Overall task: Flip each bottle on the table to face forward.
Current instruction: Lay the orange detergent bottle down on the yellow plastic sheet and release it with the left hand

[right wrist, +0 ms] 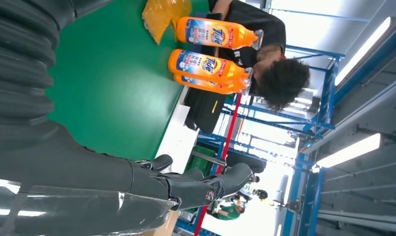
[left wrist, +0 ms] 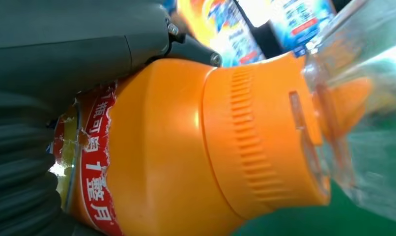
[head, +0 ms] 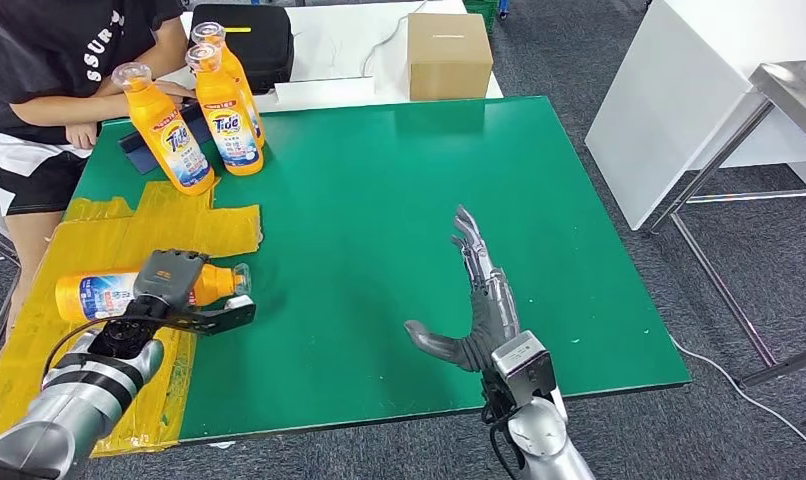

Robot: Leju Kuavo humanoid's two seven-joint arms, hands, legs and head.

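Left hand (head: pixel 171 283) wrapped over the neck end of an orange bottle (head: pixel 99 293) turned on its side, clear cap (head: pixel 241 277) pointing toward the middle of the green table (head: pixel 379 200). Held just above the yellow taped patch (head: pixel 129 225) at the table's near-left corner, bottle base toward the left edge. Up close in the left wrist view: same bottle (left wrist: pixel 176 157), orange ribbed collar, torn red label, thick grey thumb across the shoulder — looks like a proper grip, though the fingers on the far side are hidden, so hard to say how tight.

Right hand (head: pixel 476 300) hovering over bare green near the front edge, fingers straight and spread, thumb out to the side, holding nothing. Well apart from every bottle.

Three more orange bottles (head: pixel 214 115) standing upright in a cluster at the far-left corner — Tide labels showing on at least two. Also seen in the right wrist view (right wrist: pixel 211 64).

Person (head: pixel 59 70) in a dark shirt leaning at that far-left corner, arms on the table just behind the cluster. Cardboard box (head: pixel 449 55) and a black case (head: pixel 254 40) on the white surface past the far edge.
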